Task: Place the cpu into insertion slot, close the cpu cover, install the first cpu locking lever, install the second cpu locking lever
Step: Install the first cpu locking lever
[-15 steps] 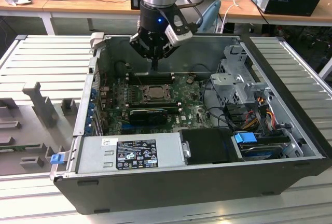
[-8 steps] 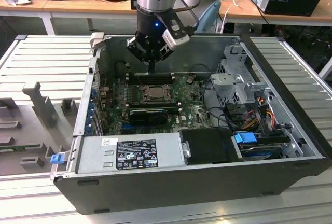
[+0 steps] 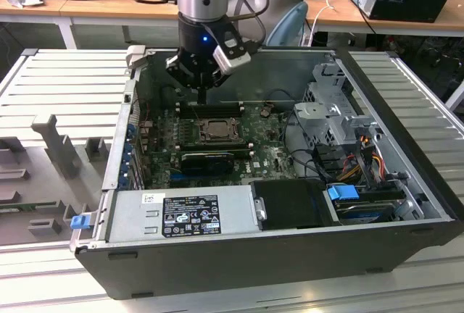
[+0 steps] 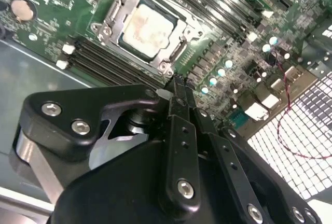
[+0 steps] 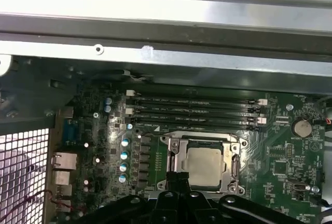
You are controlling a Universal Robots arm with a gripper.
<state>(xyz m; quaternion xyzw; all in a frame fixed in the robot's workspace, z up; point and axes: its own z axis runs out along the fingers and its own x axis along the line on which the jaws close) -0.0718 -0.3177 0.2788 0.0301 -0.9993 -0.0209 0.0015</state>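
You have the gripper lowered inside the open computer case, which lies on its side on the slatted metal table; the fingers are pressed together and hold nothing. In the exterior view their tip hangs over the long black memory slots, just on the far side of the socket; you cannot tell from these views whether the tip touches the board.

The cpu lies flat in the insertion slot, near the middle of the green motherboard, with its pale metal top facing up. The cpu cover lies down around it, so that the chip shows through the cover's square window. You cannot make out whether the locking levers along the socket's sides are latched.

In both wrist views the fingertips sit close to one edge of the socket frame, apart from the chip itself. In the exterior view the grey power supply fills the near left part of the case, well apart from the gripper.
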